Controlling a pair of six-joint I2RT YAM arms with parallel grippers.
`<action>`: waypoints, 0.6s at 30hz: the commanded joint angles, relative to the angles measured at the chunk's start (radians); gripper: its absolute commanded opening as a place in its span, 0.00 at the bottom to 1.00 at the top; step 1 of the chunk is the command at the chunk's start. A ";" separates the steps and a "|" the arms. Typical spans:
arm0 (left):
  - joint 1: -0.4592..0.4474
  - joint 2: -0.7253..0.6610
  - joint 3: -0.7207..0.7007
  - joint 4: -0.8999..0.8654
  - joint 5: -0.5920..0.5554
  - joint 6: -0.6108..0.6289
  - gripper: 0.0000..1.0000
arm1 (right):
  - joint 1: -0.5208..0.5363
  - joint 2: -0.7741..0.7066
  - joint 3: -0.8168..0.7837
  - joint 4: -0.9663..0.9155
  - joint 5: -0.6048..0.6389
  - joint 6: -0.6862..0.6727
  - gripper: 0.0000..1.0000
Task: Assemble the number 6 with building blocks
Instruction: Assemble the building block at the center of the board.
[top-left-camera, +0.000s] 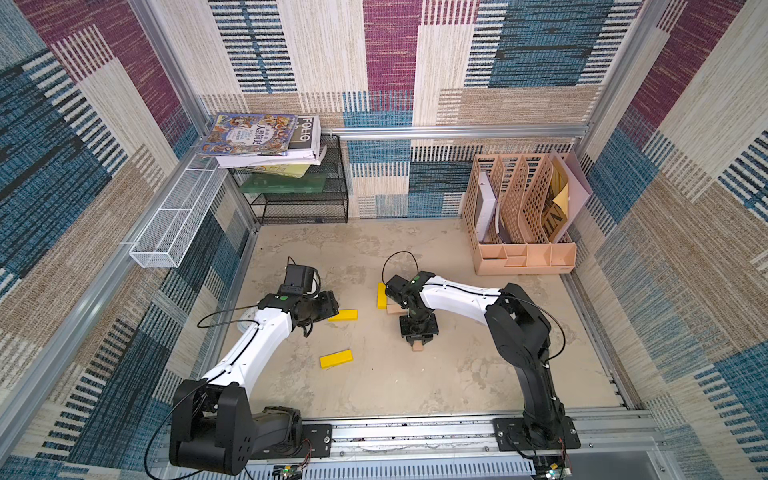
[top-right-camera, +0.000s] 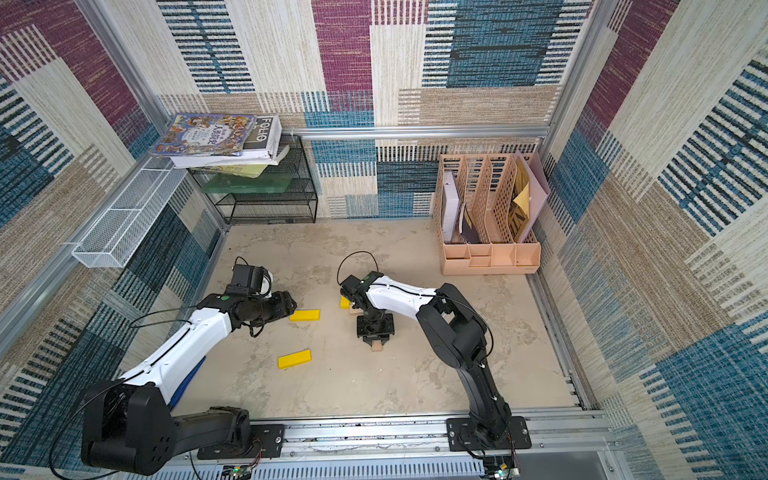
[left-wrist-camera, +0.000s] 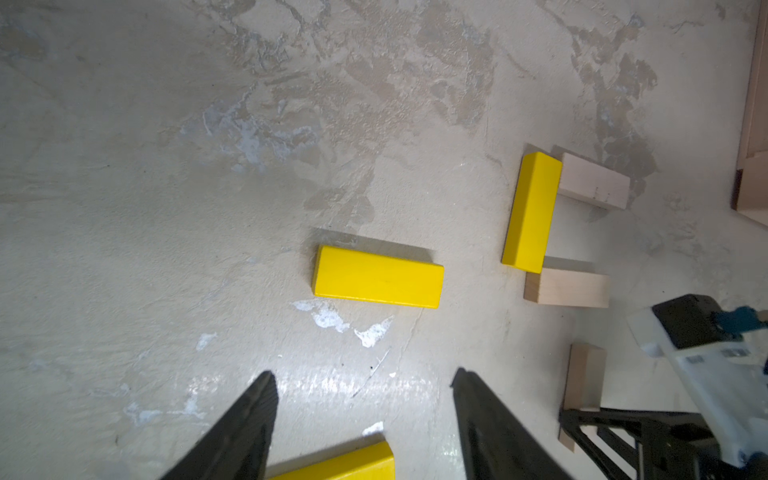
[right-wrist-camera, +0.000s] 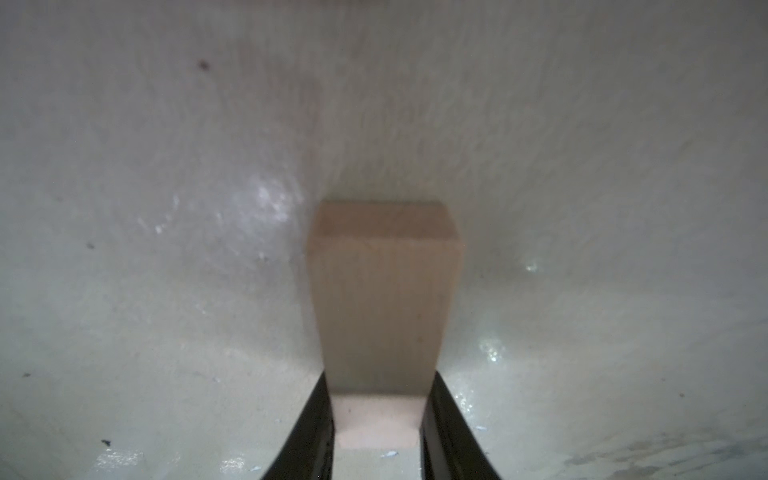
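Blocks half laid on surface; right claw grips one, left claw empty.

Top views: right claw points straight down, clamped on held tan bar, just nearer the robot than yellow spine. Left claw hovers beside mid yellow bar. Near yellow bar lies well apart, closer to the arm bases. Left wrist: jaws stand wide with nothing gripped; near yellow bar shows on surface below the gap. Far tan bar butts the spine at one end, near tan bar at the other, both on the same side. Mid yellow bar lies loose, near the spine but apart. Right wrist: fingers press both sides of held tan bar. Whether it rests on surface, cannot tell.
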 joint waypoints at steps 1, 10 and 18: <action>0.000 0.000 0.000 -0.002 0.002 -0.004 0.71 | 0.000 0.019 0.026 -0.037 0.018 -0.018 0.00; 0.000 0.006 0.000 0.001 -0.001 0.001 0.71 | -0.021 0.031 0.045 -0.038 0.003 -0.030 0.00; 0.000 0.027 0.016 0.004 0.002 0.005 0.71 | -0.033 0.035 0.050 -0.026 -0.020 -0.042 0.08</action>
